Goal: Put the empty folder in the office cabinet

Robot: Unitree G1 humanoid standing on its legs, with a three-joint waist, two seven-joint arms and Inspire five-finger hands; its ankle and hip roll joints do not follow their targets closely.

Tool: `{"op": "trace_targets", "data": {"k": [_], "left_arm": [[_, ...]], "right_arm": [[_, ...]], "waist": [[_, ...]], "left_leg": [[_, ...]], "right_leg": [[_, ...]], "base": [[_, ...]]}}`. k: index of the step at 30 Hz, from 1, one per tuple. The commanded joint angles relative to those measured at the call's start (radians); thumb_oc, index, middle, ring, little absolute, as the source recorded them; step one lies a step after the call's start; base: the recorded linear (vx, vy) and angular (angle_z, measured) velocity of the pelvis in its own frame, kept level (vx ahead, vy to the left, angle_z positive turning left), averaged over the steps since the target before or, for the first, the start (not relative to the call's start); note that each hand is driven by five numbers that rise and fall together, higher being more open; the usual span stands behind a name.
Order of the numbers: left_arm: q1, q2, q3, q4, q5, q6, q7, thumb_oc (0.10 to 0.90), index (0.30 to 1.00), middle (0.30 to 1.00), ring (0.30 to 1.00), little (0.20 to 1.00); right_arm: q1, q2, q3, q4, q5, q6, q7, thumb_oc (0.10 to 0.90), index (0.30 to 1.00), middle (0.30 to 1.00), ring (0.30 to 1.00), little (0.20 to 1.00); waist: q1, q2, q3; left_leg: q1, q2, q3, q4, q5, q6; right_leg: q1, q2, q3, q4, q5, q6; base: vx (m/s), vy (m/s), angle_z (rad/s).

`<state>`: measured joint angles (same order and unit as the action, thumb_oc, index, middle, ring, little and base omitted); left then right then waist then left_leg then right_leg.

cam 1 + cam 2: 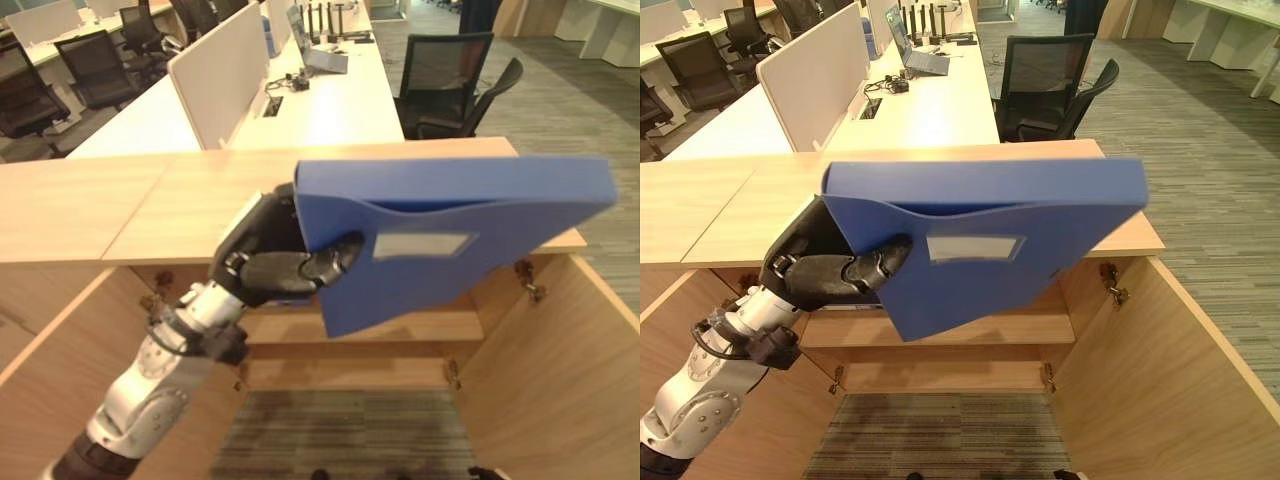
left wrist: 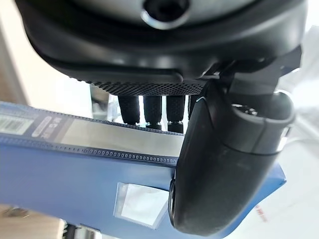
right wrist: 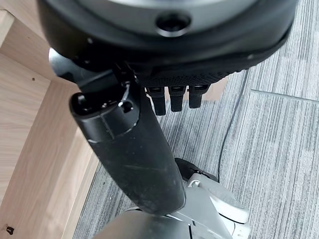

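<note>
The folder [image 1: 455, 235], a blue box file, is held in the air in the left hand [image 1: 275, 262], just above the open front of the office cabinet [image 1: 560, 370]. The thumb lies across the near face of the folder beside its pale label, and the fingers [image 2: 152, 109] are curled behind the far face, so the hand is clamped on the folder's left end. From that grip the folder runs out to the right, its long axis lying across the cabinet's width and tilted a little, with the right end higher than the left. The right hand [image 3: 149, 144] hangs low beside the cabinet's wooden side over the carpet floor [image 3: 279, 129], its fingers relaxed and holding nothing; the left hand alone carries the load.

Below the folder the cabinet stands with both doors swung open toward the robot. Inside, a wooden shelf [image 1: 420, 328] shows beneath the folder's lower edge, and a blue thing lies on it, partly hidden behind the left hand. The likely next move is to lower the folder and push it away onto that shelf, which looks wide enough to take it lengthwise.

Beyond the cabinet's top panel [image 1: 130, 205] lies a white worktop [image 1: 320, 105] with a divider screen [image 1: 220, 70], and black office chairs [image 1: 450, 85] stand further right.
</note>
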<state>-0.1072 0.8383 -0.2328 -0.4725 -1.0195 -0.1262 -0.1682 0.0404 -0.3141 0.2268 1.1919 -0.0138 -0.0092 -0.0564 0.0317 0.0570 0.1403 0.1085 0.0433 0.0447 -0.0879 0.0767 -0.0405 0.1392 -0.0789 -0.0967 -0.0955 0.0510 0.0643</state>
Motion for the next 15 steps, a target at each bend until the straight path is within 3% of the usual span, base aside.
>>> {"op": "trace_targets", "data": {"k": [1, 8, 11, 15], "left_arm": [[-0.179, -0.007, 0.044, -0.055, -0.106, -0.081, -0.027, 0.4, 0.3, 0.3, 0.3, 0.3], [-0.124, -0.017, 0.058, 0.038, -0.092, -0.064, -0.007, 0.4, 0.3, 0.3, 0.3, 0.3], [-0.066, -0.051, 0.076, 0.104, -0.02, -0.044, 0.011, 0.4, 0.3, 0.3, 0.3, 0.3], [-0.017, -0.09, 0.109, 0.158, 0.011, -0.031, 0.013, 0.4, 0.3, 0.3, 0.3, 0.3]], "right_arm": [[-0.063, -0.013, 0.057, 0.028, -0.018, -0.009, 0.01, 0.8, 0.9, 0.9, 0.9, 0.9], [-0.052, -0.01, 0.052, 0.027, -0.013, -0.003, 0.015, 0.8, 0.9, 0.9, 0.9, 0.9], [-0.044, -0.005, 0.034, 0.009, 0.019, -0.003, 0.026, 0.8, 0.9, 0.9, 0.9, 0.9], [-0.047, 0.014, -0.024, -0.062, 0.178, -0.021, 0.045, 0.8, 0.9, 0.9, 0.9, 0.9]], "waist": [[-0.003, -0.02, -0.003], [-0.007, -0.021, -0.002], [-0.007, -0.025, -0.005], [-0.006, -0.027, -0.006]], "left_leg": [[0.063, 0.024, -0.034, 0.001, -0.15, -0.035], [0.066, 0.022, -0.034, 0.001, -0.151, -0.03], [0.067, 0.021, -0.033, 0.001, -0.151, -0.029], [0.068, 0.022, -0.029, 0.001, -0.151, -0.03]], "right_leg": [[0.054, -0.061, -0.011, 0.021, -0.106, 0.09], [0.048, -0.062, -0.008, 0.038, -0.109, 0.09], [0.046, -0.063, -0.007, 0.04, -0.109, 0.089], [0.047, -0.064, -0.007, 0.036, -0.109, 0.09]], "base": [[0.0, 0.0, 0.0], [0.0, 0.0, 0.0], [0.0, 0.0, 0.0], [0.0, 0.0, 0.0]]}}
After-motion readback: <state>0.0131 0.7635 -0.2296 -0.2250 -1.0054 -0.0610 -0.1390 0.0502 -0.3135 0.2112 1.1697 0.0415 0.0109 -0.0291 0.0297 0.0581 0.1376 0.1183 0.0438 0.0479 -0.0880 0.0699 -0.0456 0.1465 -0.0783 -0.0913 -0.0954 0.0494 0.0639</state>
